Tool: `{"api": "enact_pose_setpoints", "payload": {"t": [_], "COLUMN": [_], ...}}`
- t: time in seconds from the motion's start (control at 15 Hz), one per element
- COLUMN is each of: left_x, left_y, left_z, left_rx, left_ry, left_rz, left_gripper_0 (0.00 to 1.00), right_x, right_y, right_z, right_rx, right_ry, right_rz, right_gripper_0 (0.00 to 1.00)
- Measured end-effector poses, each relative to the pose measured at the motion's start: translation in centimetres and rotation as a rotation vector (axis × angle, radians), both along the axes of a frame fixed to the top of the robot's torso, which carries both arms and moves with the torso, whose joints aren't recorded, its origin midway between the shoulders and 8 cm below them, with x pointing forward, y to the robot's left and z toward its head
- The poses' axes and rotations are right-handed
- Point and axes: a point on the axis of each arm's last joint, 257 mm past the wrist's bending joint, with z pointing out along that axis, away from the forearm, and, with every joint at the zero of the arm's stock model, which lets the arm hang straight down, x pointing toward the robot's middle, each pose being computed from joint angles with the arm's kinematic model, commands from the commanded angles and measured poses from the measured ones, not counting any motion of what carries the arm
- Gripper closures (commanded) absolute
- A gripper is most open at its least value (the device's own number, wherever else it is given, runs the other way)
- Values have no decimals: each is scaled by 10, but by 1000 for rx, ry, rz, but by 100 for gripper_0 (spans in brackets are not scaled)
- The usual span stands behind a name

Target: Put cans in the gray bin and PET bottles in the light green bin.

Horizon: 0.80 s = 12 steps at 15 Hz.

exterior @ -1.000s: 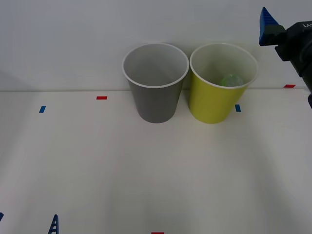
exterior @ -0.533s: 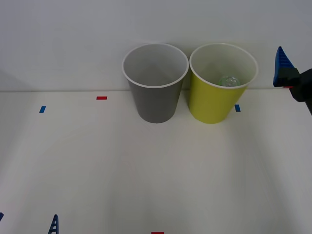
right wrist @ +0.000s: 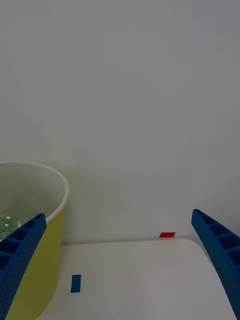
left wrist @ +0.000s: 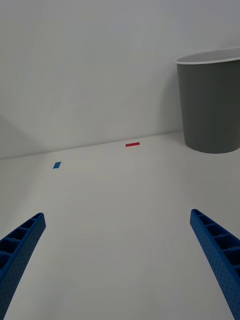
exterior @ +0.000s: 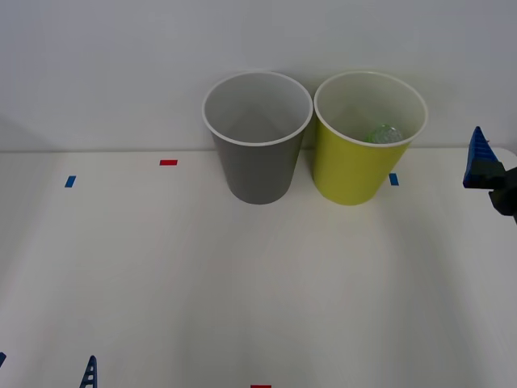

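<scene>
The gray bin (exterior: 257, 166) stands at the back of the table, with the light green bin (exterior: 355, 170) touching its right side. A PET bottle (exterior: 384, 134) lies inside the light green bin (right wrist: 42, 260); only part of it (right wrist: 7, 223) shows over the rim. Cans are out of view. My right gripper (right wrist: 119, 216) is open and holds nothing, right of the light green bin; one blue finger (exterior: 477, 158) shows at the front view's right edge. My left gripper (left wrist: 117, 215) is open and holds nothing, low at the near left, facing the wall left of the gray bin (left wrist: 210, 107).
Small red tape marks (exterior: 168, 162) and blue tape marks (exterior: 70, 181) dot the white table (exterior: 258, 291). A white wall rises right behind the bins. A left fingertip (exterior: 89, 373) pokes in at the front view's bottom edge.
My right gripper has come down and moved right, away from the light green bin's top. The bottle stays in that bin. The left arm has not moved.
</scene>
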Motion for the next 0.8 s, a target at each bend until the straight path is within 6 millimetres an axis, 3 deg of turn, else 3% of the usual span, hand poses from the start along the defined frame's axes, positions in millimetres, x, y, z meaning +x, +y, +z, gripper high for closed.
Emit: {"api": "enact_pose_setpoints", "payload": {"t": [0.27, 0.8], "left_x": [0, 0], "left_y": [0, 0], "left_z": [0, 0], "left_rx": [0, 0], "left_ry": [0, 0], "left_rz": [0, 0], "left_gripper_0": [0, 0], "right_x": [-4, -27], "right_y": [1, 8], "right_z": [-11, -28], "right_rx": [97, 50], "right_ry": [-2, -98], "right_rz": [-4, 123], "right_gripper_0": [0, 0]}}
